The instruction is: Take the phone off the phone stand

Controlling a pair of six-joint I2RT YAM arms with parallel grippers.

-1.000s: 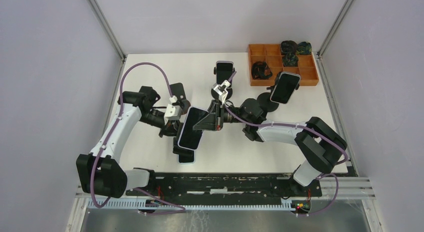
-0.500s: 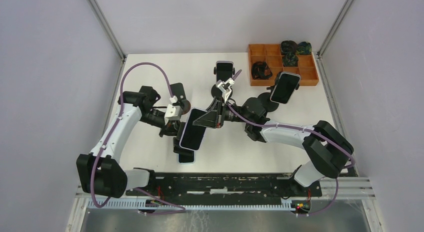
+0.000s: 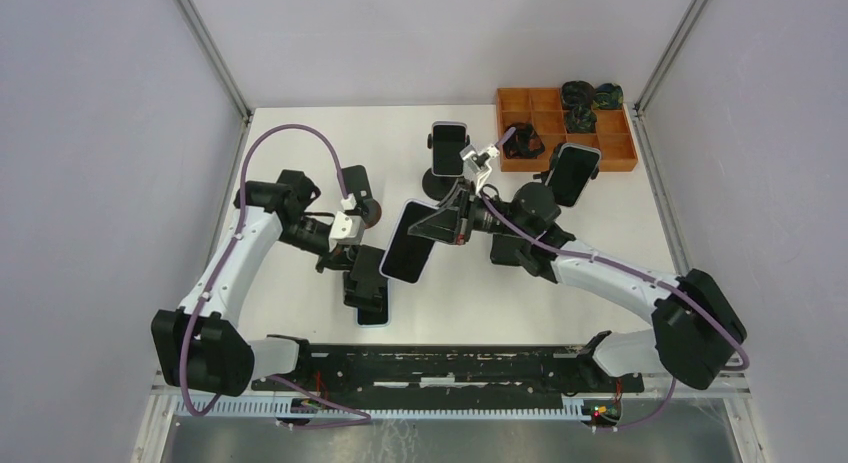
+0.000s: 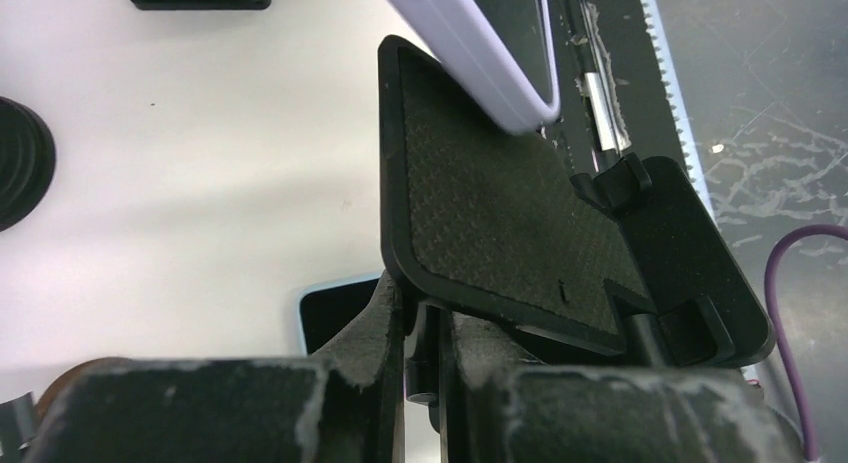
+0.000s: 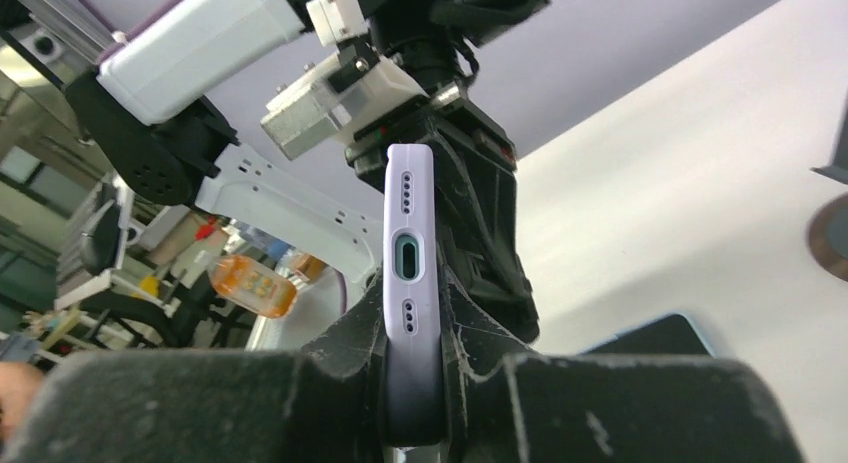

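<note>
The phone (image 3: 411,243), in a lilac case with its dark screen up, is off the phone stand (image 4: 495,218) and in the air above the white surface (image 3: 300,148). It sits up and to the right of the stand, between the two arms.

The right hand (image 3: 441,227) is pinching the phone. In the right wrist view the phone is seen end-on, charging port facing the camera. One finger (image 5: 335,368) presses against one face and the other finger presses against the opposite face. From above, the hand grips the phone at its right-hand end, and the rest of the phone reaches left and down toward the stand.

The left hand (image 4: 425,333) is closed on the phone stand, clamping the stem behind its textured back plate. In the left wrist view that plate is bare, with the small support lip visible at its far end. One rounded corner of the phone hangs above the plate's upper part, and I cannot tell whether it touches the plate.

A second phone (image 3: 373,314) lies flat on the surface just below the stand. Two more phones are propped upright farther back, one near the middle (image 3: 449,143) and one (image 3: 571,173) beside the wooden tray (image 3: 520,104) in the far right corner.
</note>
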